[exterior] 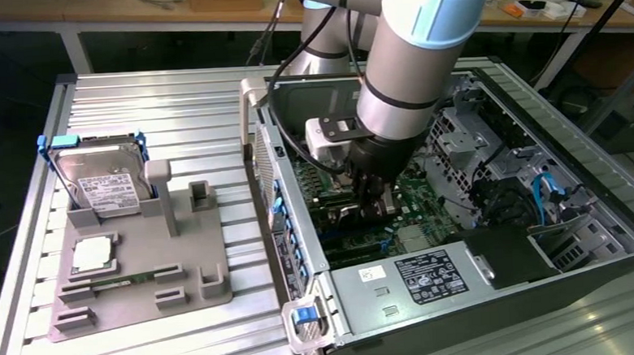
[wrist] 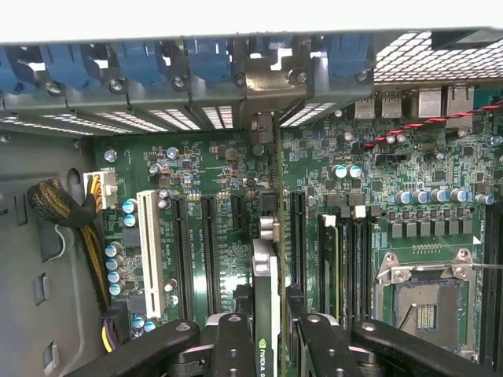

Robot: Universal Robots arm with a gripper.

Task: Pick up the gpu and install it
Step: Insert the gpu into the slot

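Note:
In the wrist view the gpu [wrist: 265, 275] is a thin black card seen edge-on, standing upright over the green motherboard [wrist: 393, 173] between two long black expansion slots [wrist: 211, 243]. Its silver bracket end [wrist: 263, 126] lies against the case's rear slot openings under the blue clips. My gripper [wrist: 271, 339] is shut on the gpu, one black finger [wrist: 234, 338] on each side of the card. In the exterior view the gripper [exterior: 370, 201] is deep inside the open computer case [exterior: 452, 276]. Whether the card sits fully in a slot I cannot tell.
An open CPU socket [wrist: 420, 294], memory slots [wrist: 346, 251] and a cable bundle [wrist: 71, 208] surround the card. Outside the case, on the exterior view's left, a grey holder [exterior: 138, 292] carries a silver hard drive [exterior: 106, 184] and a small square chip [exterior: 91, 253].

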